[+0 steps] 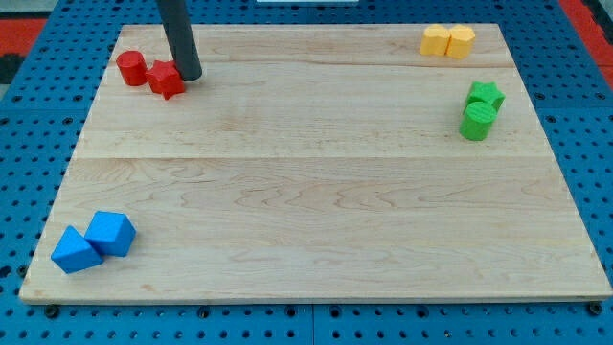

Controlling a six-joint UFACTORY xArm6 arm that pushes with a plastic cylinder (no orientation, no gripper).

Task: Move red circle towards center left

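The red circle (131, 67), a short round block, stands in the upper left of the frame, near the top-left corner of the bench (316, 192). It looks like a small, rigid, light piece, likely to slide easily on the smooth wood. Being round, it would probably roll off a push that is not aimed through its middle. There is nothing to take hold of it with: this arm has no jaws, so no released or clenched state applies, and contact means pressing my tip against the block's side wall. To send it toward the centre left, down the frame, I judge the contact should be on its top-of-frame side.

Just to its right, touching or nearly so, lies a red star-shaped block (167, 79). My tip (189, 76) sits at the right edge of that star, apparently touching it, with the star between it and the circle.

By count: two red blocks in the upper left. Two yellow blocks (447, 41) side by side in the upper right, shapes hard to tell. Two green blocks at the right edge, a green star (486, 95) above a green cylinder (477, 121), close together. Two blue blocks in the lower left, the blue cube (112, 233) next to a second blue block (76, 250). Eight blocks in all.
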